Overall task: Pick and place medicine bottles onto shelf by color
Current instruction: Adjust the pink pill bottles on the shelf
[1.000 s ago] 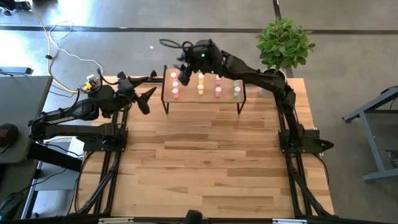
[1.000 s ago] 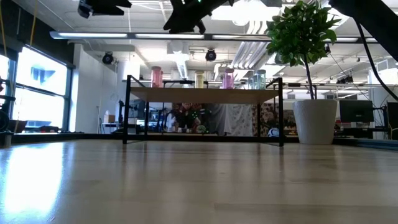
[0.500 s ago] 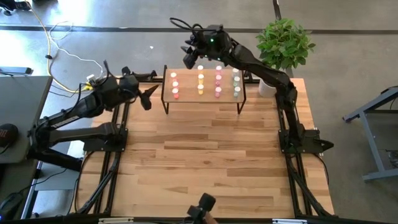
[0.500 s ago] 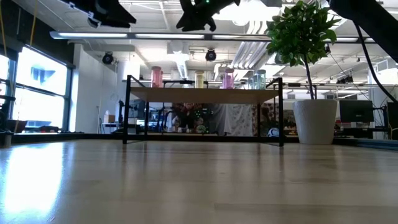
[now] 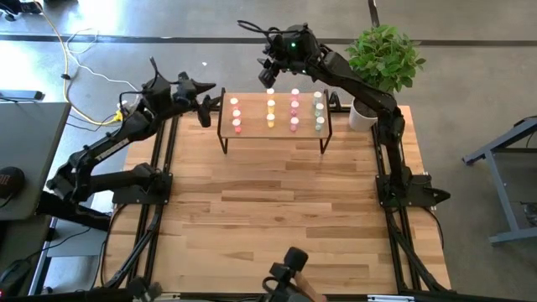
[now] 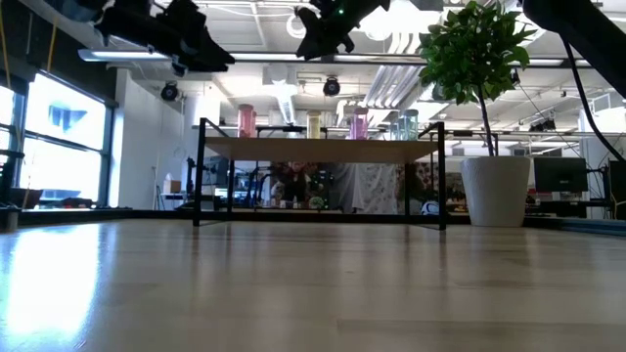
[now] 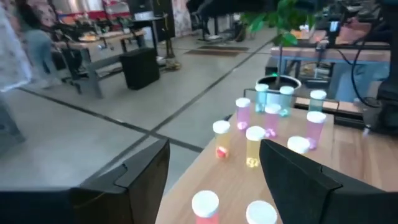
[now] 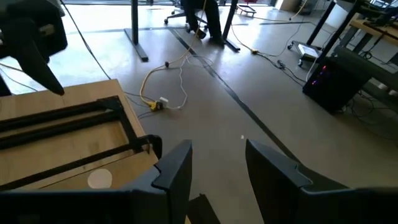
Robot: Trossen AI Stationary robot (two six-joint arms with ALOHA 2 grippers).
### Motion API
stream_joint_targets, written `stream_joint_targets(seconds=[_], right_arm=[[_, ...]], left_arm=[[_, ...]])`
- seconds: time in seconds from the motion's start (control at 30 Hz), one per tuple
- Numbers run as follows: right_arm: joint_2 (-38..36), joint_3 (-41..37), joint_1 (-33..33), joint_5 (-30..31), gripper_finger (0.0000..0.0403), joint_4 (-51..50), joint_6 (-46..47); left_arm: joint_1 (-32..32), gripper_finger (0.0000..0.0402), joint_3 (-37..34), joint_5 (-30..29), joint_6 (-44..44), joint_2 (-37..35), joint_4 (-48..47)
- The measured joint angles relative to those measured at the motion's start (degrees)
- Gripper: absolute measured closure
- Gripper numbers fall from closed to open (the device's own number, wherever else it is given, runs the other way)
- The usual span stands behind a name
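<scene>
The medicine bottles (image 5: 277,112) stood in colour rows on the shelf (image 5: 273,130), at the counter's (image 5: 277,218) far edge. The left claw (image 5: 206,108) hovered just beside the shelf's left end, fingers apart, empty. The right claw (image 5: 267,74) hung above and behind the shelf, fingers parted, holding nothing.

A leafy potted plant (image 5: 383,55) in a white pot (image 5: 362,115) is set at the far right corner of the wooden counter (image 5: 277,218). A yellow cable (image 5: 65,59) is trailed over the grey floor (image 5: 151,33) beyond it. A grey desk (image 5: 25,143) is seen beside the counter.
</scene>
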Motion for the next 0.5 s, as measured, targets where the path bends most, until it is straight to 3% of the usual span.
stream_joint_targets(seconds=[0.23, 0.5], right_arm=[[0.0, -0.02, -1.13, -0.02, 0.026, -1.03, 0.0], [0.0, -0.02, -1.13, -0.04, 0.026, -0.88, 0.0]], left_arm=[[3.54, 0.0167, 0.0, 6.97, -0.34, 6.42, 3.2], [3.88, 0.0168, 0.0, 7.12, 1.77, 11.42, 3.85]])
